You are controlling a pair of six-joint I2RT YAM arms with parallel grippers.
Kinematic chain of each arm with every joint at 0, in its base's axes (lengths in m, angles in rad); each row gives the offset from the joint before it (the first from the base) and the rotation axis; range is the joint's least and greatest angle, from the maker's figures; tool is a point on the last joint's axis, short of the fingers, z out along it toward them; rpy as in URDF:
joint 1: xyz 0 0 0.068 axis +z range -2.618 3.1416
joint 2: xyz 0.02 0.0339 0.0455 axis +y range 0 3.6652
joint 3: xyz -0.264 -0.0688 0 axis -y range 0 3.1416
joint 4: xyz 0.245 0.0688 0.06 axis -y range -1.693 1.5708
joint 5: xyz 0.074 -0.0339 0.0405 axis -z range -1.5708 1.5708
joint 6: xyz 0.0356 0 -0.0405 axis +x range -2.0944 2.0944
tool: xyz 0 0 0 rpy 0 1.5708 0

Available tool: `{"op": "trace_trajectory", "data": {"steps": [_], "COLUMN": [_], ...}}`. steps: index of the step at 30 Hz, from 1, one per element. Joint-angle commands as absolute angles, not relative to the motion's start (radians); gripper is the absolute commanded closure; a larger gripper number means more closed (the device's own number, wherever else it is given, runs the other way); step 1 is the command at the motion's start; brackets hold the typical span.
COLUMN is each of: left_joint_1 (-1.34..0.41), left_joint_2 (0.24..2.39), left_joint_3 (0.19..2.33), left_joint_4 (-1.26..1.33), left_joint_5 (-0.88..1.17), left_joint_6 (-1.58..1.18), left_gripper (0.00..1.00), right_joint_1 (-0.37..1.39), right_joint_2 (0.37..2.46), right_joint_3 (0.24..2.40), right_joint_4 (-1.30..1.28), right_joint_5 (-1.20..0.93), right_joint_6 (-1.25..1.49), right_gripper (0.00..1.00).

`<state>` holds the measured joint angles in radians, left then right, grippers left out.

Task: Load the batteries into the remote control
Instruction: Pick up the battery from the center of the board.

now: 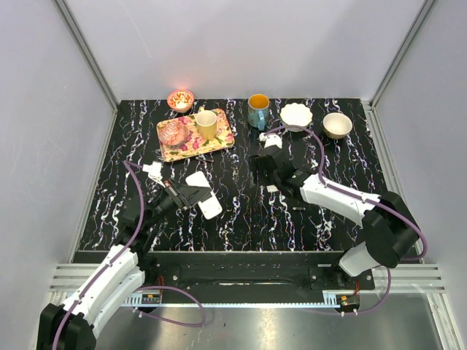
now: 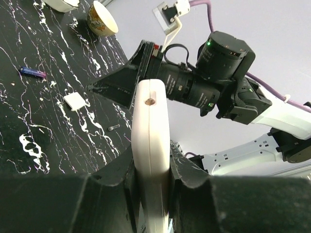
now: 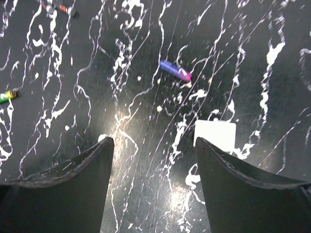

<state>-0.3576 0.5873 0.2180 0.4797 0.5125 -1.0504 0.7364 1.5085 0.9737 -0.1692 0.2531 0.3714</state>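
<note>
I hold the remote control (image 2: 149, 131) edge-on in my tightly closed left gripper (image 2: 151, 182). My right gripper (image 3: 154, 184) hangs wide just beside the white cover (image 3: 215, 136); the purple battery (image 3: 175, 70) lies beyond the cover. I'd centre over it, jaws across its length, then descend.

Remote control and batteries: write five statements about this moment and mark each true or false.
1. The left claw is shut on the remote control. True.
2. The right claw grips a battery. False: it is open and empty above the table.
3. A purplish battery lies on the table near the white square cover. True.
4. The white square cover is fitted on the remote control. False: it lies on the table.
5. The blue mug stands on the floral tray. False: it stands on the table; a yellow cup is on the tray.
</note>
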Motion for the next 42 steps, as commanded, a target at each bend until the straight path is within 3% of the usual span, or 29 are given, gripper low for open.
{"op": "trace_trajectory", "data": {"steps": [1, 11, 22, 33, 42], "left_joint_1": [-0.353, -0.353, -0.353, -0.353, -0.353], "left_joint_2": [0.604, 0.635, 0.641, 0.629, 0.623], "left_joint_3": [0.224, 0.230, 0.230, 0.238, 0.235], "left_joint_4": [0.578, 0.597, 0.572, 0.520, 0.494], "left_joint_5": [0.537, 0.557, 0.558, 0.548, 0.537], "left_joint_6": [-1.043, -1.042, -1.025, -1.003, -0.985], "left_gripper": [1.00, 1.00, 1.00, 1.00, 1.00], "right_joint_1": [0.689, 0.500, 0.512, 0.589, 0.592], "right_joint_2": [1.514, 1.540, 1.698, 1.887, 1.957], "right_joint_3": [1.064, 1.048, 1.106, 1.299, 1.336], "right_joint_4": [-0.199, -0.204, -0.146, -0.178, -0.210], "right_joint_5": [0.305, 0.264, 0.094, 0.133, 0.169], "right_joint_6": [0.339, 0.361, 0.391, 0.305, 0.276], "right_gripper": [0.26, 0.33, 0.38, 0.38, 0.36]}}
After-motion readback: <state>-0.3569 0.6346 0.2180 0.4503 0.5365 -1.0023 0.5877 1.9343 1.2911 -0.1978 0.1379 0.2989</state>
